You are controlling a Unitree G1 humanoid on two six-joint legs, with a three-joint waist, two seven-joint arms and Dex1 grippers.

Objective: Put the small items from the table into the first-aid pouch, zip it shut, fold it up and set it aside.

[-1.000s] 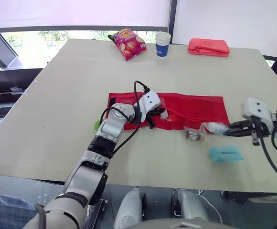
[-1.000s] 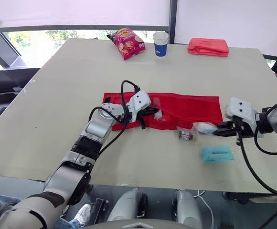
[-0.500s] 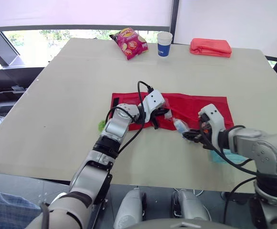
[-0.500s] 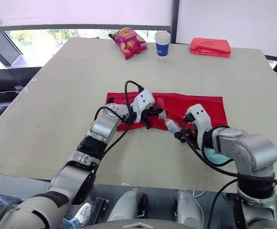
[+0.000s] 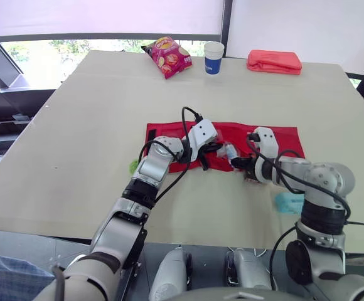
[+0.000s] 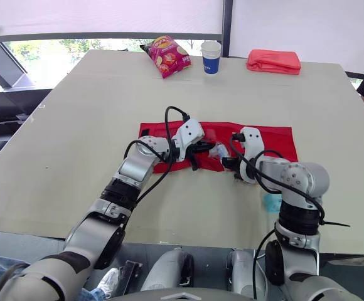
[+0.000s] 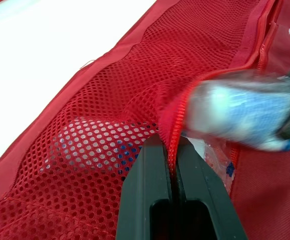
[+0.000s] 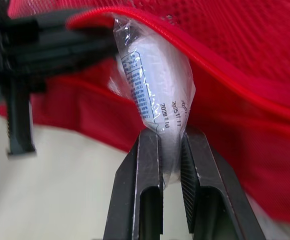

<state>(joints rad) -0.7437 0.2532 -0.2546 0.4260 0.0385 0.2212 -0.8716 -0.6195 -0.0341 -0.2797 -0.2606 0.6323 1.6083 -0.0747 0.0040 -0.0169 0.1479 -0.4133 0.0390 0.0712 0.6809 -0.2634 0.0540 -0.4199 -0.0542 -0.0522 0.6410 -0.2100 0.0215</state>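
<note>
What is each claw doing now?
Left claw: shut on the red mesh pouch, at its zipper edge.
Right claw: shut on the clear-wrapped white packet.

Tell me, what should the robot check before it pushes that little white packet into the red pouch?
1. Left gripper is shut on the zipper edge of the pouch, lifting the mesh pocket: ok.
2. Right gripper is clamped on the wrapped packet: ok.
3. The packet's far end sits at the pocket mouth, under the red edge: ok.
4. The opening is wide enough for the packet to slide in whole: cannot tell.
5. All small items are packed: not ok, a blue packet lies on the table by the right arm.
</note>
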